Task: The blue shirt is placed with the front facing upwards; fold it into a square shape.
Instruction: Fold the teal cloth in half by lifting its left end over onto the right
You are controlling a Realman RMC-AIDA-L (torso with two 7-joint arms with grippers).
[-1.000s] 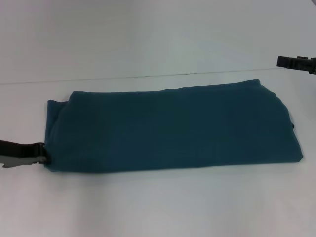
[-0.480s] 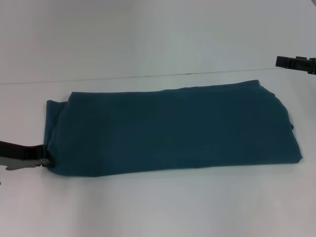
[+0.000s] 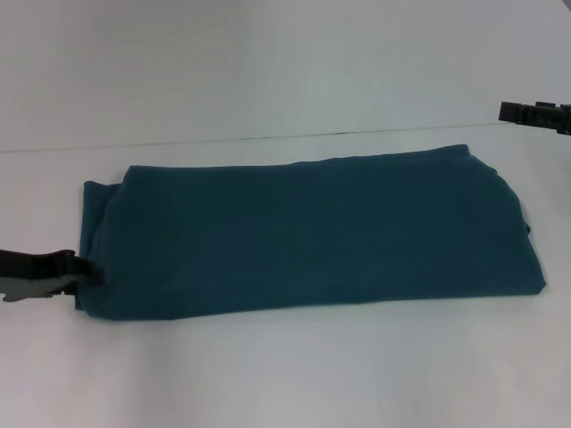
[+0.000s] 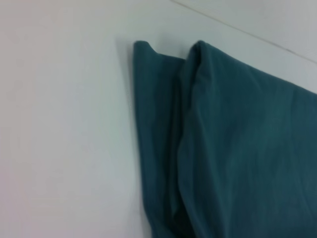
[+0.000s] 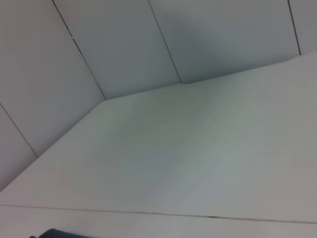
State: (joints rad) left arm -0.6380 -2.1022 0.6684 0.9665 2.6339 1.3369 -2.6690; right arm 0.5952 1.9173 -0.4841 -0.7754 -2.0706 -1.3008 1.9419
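Note:
The blue shirt (image 3: 312, 236) lies folded into a long plain teal band across the white table (image 3: 285, 374), with no lettering showing. My left gripper (image 3: 89, 275) comes in low from the left, and its tip overlaps the shirt's left end near the front corner. The left wrist view shows that end of the shirt (image 4: 233, 148) close up, with stacked folded layers. My right gripper (image 3: 535, 113) hangs raised at the far right, apart from the cloth. Only a sliver of the shirt (image 5: 52, 233) shows in the right wrist view.
A white wall (image 3: 285, 62) rises behind the table, and a dark seam runs across the table top. The right wrist view shows bare table (image 5: 198, 163) and panelled wall (image 5: 124, 44).
My left gripper has pushed slightly right into the shirt's left edge, then risen a little, its jaws starting to open. The front-left corner of the cloth has bulged out a little. The right arm has not moved.

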